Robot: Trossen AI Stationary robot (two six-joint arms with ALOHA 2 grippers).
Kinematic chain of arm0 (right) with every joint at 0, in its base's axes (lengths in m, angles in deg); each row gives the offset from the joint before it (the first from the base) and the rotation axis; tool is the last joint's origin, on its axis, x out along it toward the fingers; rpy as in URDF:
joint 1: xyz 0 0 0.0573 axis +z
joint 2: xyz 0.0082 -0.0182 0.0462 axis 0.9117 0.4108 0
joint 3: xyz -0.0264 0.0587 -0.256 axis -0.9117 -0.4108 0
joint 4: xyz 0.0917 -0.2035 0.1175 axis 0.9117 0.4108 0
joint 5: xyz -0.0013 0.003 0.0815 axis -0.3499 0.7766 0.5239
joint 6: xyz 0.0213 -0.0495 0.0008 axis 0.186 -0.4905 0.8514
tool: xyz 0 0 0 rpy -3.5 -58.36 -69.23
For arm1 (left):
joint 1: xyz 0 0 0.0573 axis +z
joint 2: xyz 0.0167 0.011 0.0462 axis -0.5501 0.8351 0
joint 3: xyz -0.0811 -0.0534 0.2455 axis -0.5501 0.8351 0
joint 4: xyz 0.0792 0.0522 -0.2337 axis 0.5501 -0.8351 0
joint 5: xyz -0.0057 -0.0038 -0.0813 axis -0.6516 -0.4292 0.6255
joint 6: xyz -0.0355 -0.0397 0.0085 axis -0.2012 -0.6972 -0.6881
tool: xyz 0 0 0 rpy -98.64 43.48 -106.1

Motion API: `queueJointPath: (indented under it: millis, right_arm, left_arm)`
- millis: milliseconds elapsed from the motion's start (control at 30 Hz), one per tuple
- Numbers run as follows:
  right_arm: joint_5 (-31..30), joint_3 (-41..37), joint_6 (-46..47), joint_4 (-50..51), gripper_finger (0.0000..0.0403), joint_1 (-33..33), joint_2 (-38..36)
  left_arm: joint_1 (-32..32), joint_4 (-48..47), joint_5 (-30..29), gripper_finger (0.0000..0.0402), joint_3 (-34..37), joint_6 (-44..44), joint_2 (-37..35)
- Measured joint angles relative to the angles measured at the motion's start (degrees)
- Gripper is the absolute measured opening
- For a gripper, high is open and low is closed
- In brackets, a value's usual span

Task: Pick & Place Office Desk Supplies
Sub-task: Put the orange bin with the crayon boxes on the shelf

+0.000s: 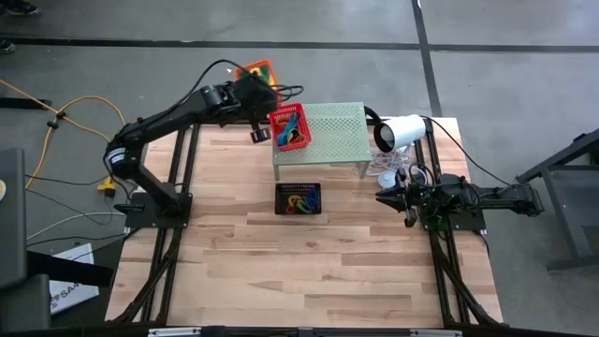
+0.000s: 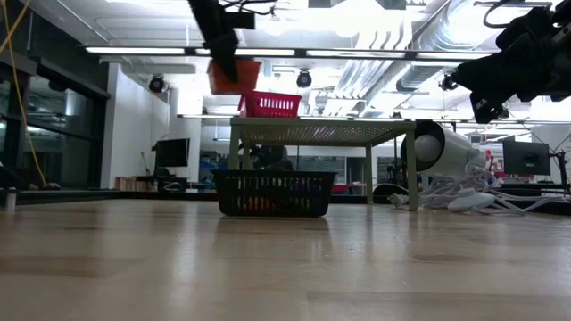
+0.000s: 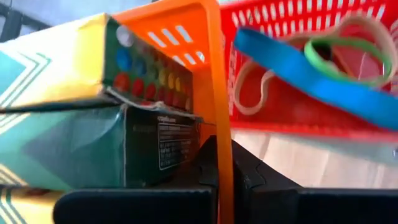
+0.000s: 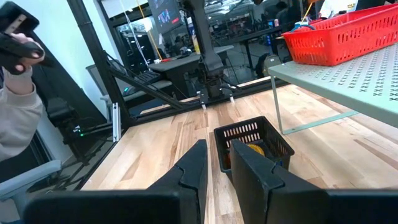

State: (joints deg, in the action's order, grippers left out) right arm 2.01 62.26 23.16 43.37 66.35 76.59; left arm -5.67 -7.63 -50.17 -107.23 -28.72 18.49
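— Rubber bands and loops first: where are they?

— A wide blue loop (image 3: 311, 68), a thin green loop (image 3: 348, 59) and a tan rubber band (image 3: 249, 93) lie in the red slotted plastic basket (image 1: 289, 126), which stands on the left end of the pale-green perforated metal shelf (image 1: 328, 136). More coloured pieces sit in the black mesh basket (image 1: 298, 198) on the wooden table (image 1: 309, 271), in front of the shelf.

— And the left arm?

— The left gripper (image 1: 255, 94) is raised at the shelf's left end, its fingers clamped on the wall of a small orange slotted plastic basket (image 3: 199, 68), just beside the red one. Inside the orange basket stand yellow-and-green printed cardboard boxes (image 3: 74, 112).

— The right arm?

— The right gripper (image 4: 214, 168) hangs at the table's right side, beside the white cylindrical lamp-like device (image 1: 400, 132). Its fingers are slightly parted and hold nothing, pointing toward the black basket.

— Anyone nearby?

— A person's sleeve (image 4: 18, 118) shows beyond the table, the hand holding a dark object.
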Motion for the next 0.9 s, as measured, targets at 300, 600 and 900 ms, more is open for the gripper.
queueJointPath:
  millis: [300,600,900]
  right_arm:
    - [0.00,0.01,-0.01,0.01,0.0058,0.00,0.00]
    - [0.02,0.02,-0.02,0.02,0.0058,0.00,0.00]
    - [0.02,0.00,0.00,0.00,0.0058,0.00,0.01]
  left_arm:
    - [-0.07,1.51,4.31,0.0000,-9.95,3.55,7.91]
    - [-2.14,6.12,7.36,0.0000,-16.86,7.00,14.41]
    - [-4.70,5.99,8.83,0.0000,-23.31,5.43,19.54]
